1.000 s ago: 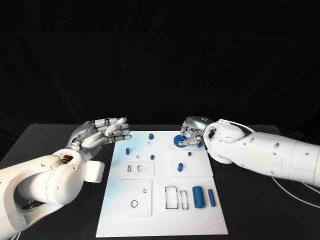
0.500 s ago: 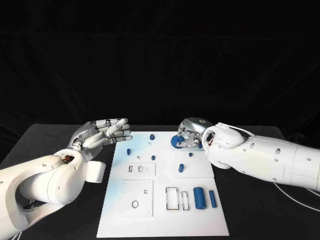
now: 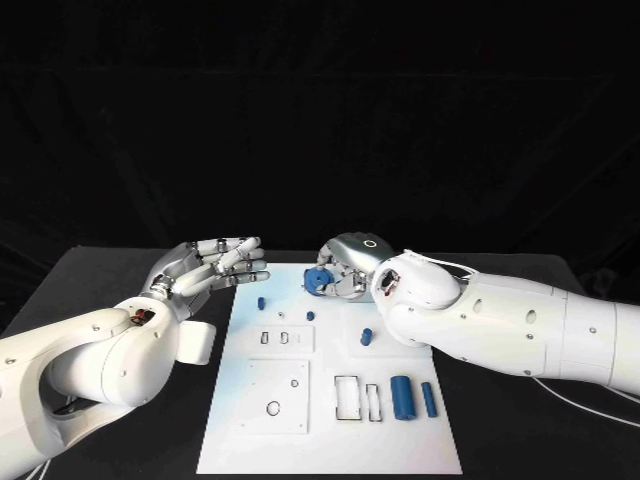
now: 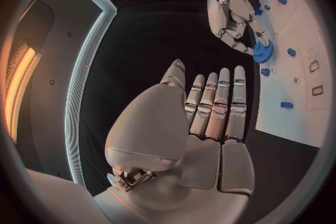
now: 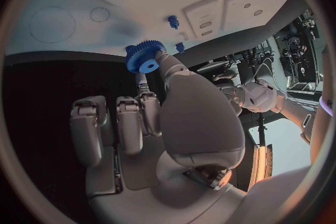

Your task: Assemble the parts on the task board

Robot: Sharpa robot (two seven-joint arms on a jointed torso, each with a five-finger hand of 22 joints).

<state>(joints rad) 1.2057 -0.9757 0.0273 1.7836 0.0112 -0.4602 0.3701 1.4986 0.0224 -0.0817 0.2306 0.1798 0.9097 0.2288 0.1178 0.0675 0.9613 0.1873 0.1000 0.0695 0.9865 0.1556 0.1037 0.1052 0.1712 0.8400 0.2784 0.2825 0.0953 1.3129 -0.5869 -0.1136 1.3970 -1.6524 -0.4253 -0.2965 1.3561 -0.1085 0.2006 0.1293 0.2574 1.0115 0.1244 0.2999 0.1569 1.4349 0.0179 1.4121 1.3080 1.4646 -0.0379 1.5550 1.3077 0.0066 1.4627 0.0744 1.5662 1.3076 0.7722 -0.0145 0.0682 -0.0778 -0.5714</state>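
Edge of the blue gear (image 3: 319, 279) behind right robot hand (image 3: 343, 268) fingers.

Robot lab: black-draped table (image 3: 147, 265), white task board (image 3: 320, 440)

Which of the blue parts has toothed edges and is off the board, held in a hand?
The blue gear, pinched by the right hand above the task board's far end. It alone is toothed and lifted; the other blue parts, like the large cylinder, lie on the board.
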